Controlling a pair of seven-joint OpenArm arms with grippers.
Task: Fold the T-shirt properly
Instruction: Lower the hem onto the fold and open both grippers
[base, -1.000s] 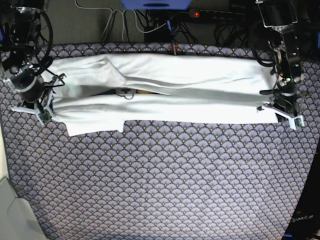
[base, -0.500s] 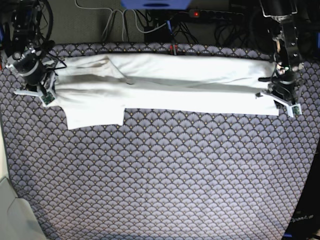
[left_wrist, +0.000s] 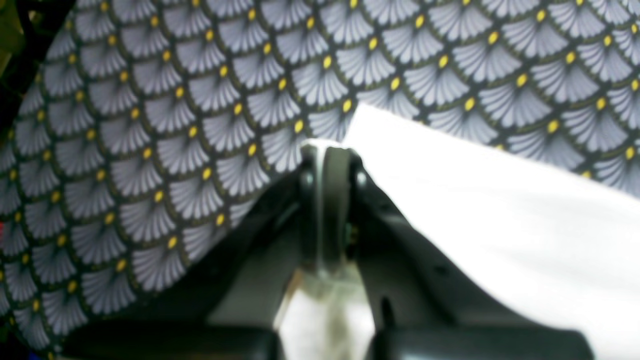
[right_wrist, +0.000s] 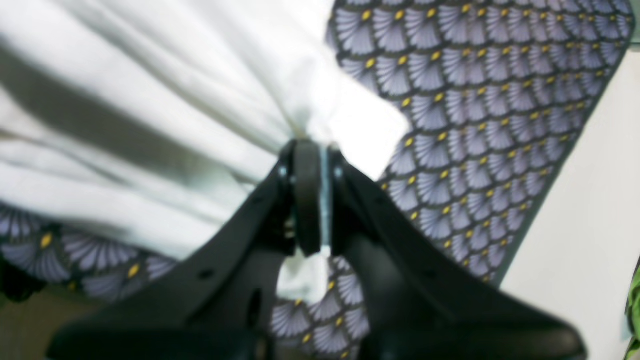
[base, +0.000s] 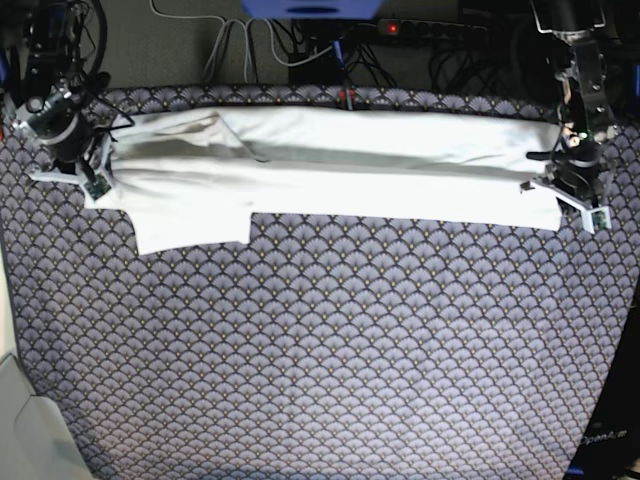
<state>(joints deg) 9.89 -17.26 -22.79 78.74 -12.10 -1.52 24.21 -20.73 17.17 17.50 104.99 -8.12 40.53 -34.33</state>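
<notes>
- I've got the T-shirt (base: 330, 165) stretched as a long band along the far edge of the patterned cloth (base: 330, 360).
- Left gripper (base: 562, 193) and right gripper (base: 82, 172) each clamped on one end.
- Lengthwise fold step, I judge; next: lay ends down evenly.
- One sleeve (base: 190, 228) hangs nearer me.
- Cables (base: 300, 50) beyond the shirt, not obstructing.

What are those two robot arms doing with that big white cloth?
They are folding a T-shirt. It lies stretched out as a long white band across the far side of a table covered in a fan-patterned cloth. The right pincer is shut on one end of it and the left pincer is shut on the other. One sleeve sticks out flat toward the front.
</notes>
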